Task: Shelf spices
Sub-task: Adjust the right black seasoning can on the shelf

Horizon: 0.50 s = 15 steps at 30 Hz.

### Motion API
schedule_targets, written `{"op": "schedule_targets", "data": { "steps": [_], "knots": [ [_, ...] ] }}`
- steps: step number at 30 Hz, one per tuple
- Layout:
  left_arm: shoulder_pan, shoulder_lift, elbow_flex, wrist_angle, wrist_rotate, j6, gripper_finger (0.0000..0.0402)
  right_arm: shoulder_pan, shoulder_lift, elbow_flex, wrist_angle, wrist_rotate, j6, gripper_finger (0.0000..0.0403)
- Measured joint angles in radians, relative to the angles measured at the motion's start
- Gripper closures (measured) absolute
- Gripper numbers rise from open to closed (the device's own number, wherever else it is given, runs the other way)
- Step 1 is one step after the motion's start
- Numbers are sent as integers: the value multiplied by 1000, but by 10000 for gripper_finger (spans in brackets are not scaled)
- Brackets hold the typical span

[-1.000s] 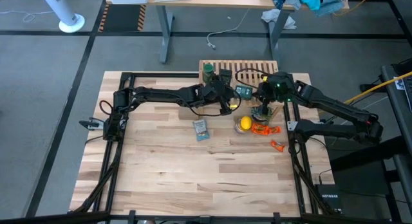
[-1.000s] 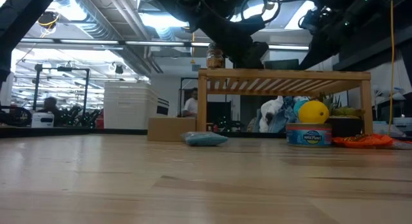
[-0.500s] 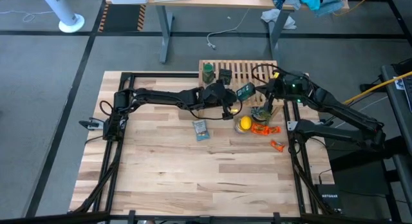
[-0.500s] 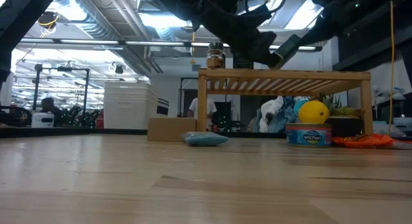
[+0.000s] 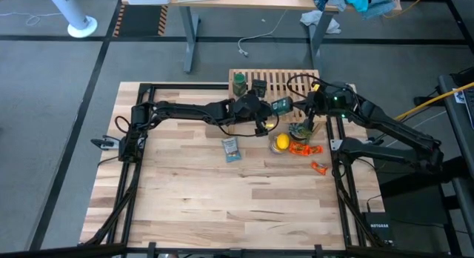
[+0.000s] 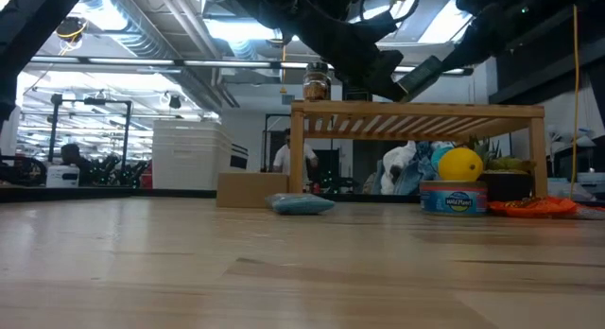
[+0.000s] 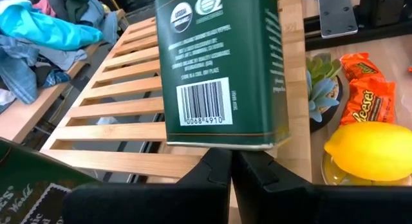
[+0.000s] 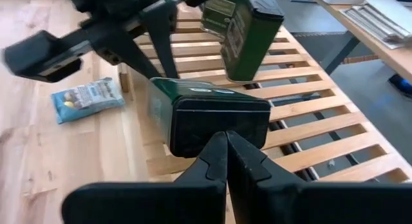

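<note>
right gripper (image 8: 226,143) clamping green tin (image 8: 209,118), above shelf (image 8: 309,127) front edge

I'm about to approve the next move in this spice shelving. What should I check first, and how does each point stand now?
1. Green bottle upright on the shelf: ok.
2. Dark tin on the slats beside the bottle: ok.
3. Green-labelled tin set down flat on the shelf: not ok; it is tilted at the shelf's front edge.
4. Right gripper has a firm hold on that tin: cannot tell; it is shut right at the tin's end.
5. Left gripper clear of the right one's path: not ok; it is shut and close beside the same tin.
6. Clear glass jar located: cannot tell.
</note>
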Motion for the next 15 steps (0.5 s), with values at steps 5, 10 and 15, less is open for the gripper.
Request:
{"op": "schedule_targets", "data": {
  "steps": [5, 10, 15],
  "knots": [
    [1, 0, 0, -8, -4, 0, 401, 0, 10, 0, 9, -19, 2, 401],
    [1, 0, 0, -19, 0, 0, 401, 0, 12, 0, 25, -35, 3, 401],
    [1, 0, 0, -20, 1, 6, 401, 0, 12, 0, 26, -38, 3, 401]
  ]
}}
